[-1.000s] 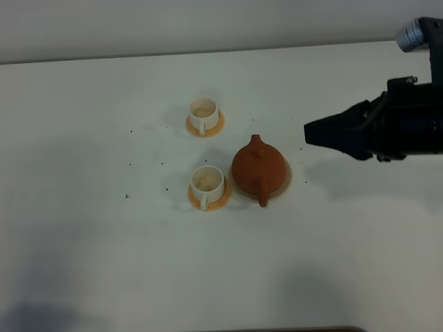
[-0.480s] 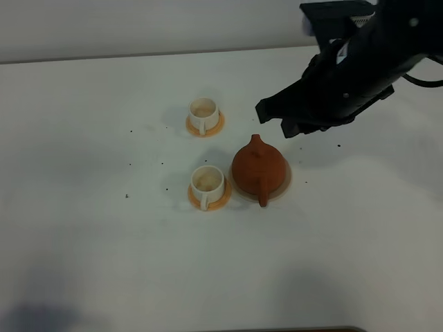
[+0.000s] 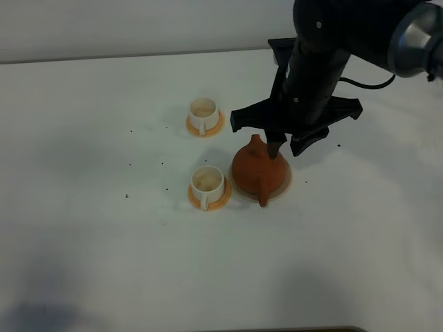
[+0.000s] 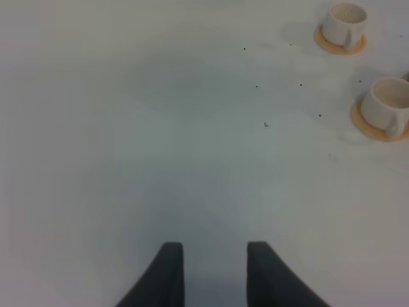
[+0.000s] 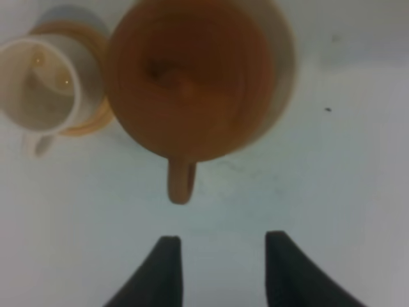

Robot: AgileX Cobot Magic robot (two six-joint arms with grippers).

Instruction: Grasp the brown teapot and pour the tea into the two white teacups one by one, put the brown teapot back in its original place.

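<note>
Exterior high view, quick update: swung in from the right edge to hang right over the brown teapot (image 3: 257, 171), so probably lining up the grab. Sitting untouched on the beige coaster (image 3: 286, 181), beside the nearer teacup (image 3: 208, 181). Right gripper (image 5: 223, 246) spread wide, empty, just short of the handle (image 5: 181, 182).

No legible text, labels, brands or numbers anywhere.
</note>
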